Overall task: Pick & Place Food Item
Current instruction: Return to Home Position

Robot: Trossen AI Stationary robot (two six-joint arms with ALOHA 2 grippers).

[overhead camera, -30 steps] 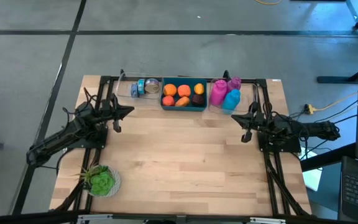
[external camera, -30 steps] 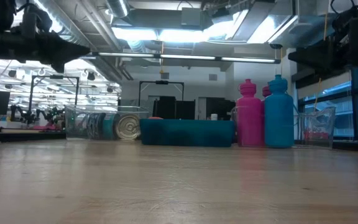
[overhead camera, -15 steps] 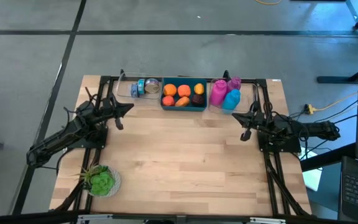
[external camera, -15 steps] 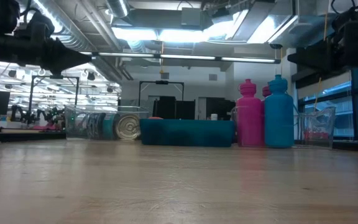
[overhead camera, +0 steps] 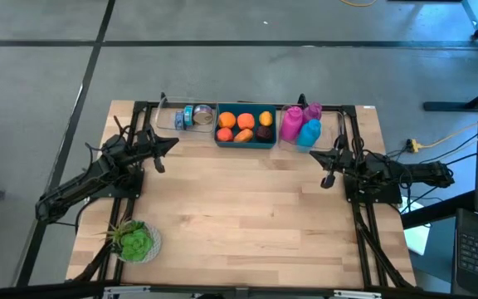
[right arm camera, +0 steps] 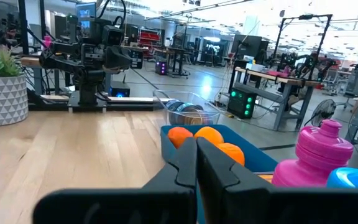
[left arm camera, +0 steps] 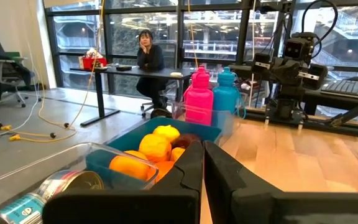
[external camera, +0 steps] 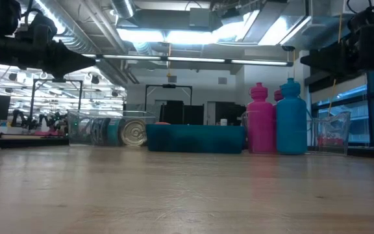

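Two arms hover over the wooden table [overhead camera: 239, 216], each claw with its fingers pressed together and holding nothing. In the high view the left gripper [overhead camera: 168, 146] is at centre left, near the left transparent bin [overhead camera: 176, 121]; the right gripper [overhead camera: 322, 159] is at centre right, just below the bottles. Along the table's top edge, the blue tuna can [overhead camera: 186, 116] lies in that bin beside a silver can [overhead camera: 204, 114]. At top centre, the blue bin [overhead camera: 245, 144] holds orange and yellow fruit [overhead camera: 246, 121]. To its right stand a pink bottle [overhead camera: 290, 123] and a blue bottle [overhead camera: 309, 133]. A potted plant [overhead camera: 134, 241] sits at lower left.
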